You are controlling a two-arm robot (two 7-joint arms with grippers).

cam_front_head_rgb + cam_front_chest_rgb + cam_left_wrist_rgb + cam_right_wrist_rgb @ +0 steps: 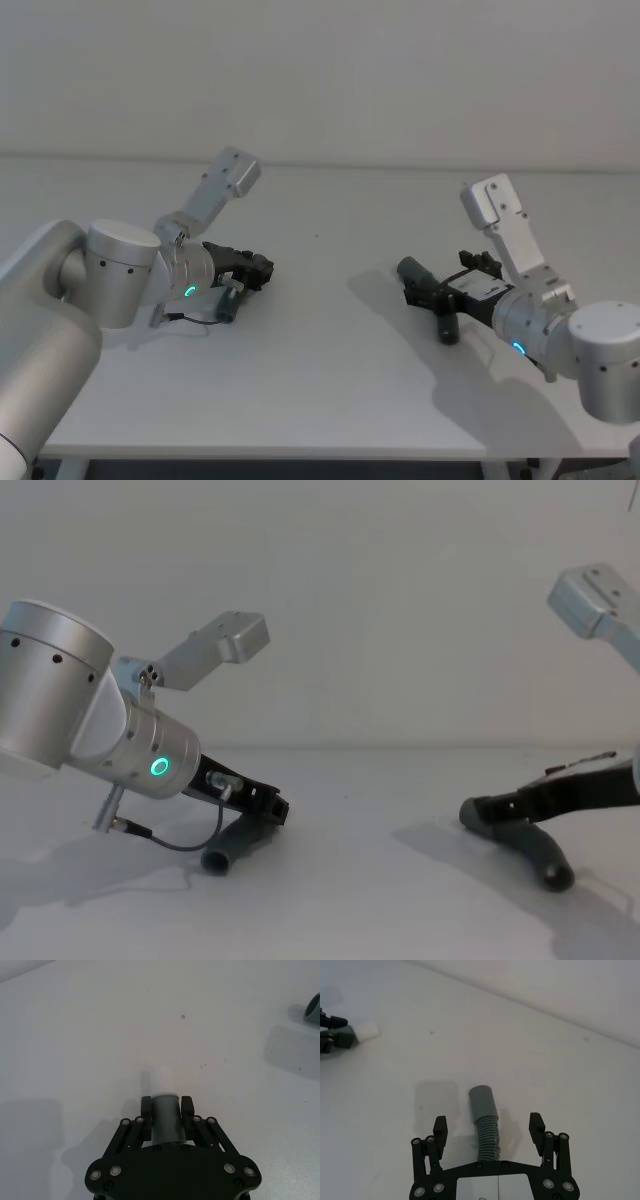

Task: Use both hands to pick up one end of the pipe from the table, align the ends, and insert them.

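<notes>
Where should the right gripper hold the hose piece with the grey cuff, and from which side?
Ribbed section just behind the cuff, approached from its rear with fingers either side: the open right gripper straddles it there, leaving the cuff free.

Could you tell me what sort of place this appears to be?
Probably a robotics lab bench: a plain white table before a bare wall, and two silver arms, the left pincer shut on the white-tipped hose piece, the right pincer open around the grey-cuffed hose piece.

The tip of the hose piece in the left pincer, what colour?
Whitish; the grey hose piece has a smooth narrow tip, best in right wrist view.
</notes>
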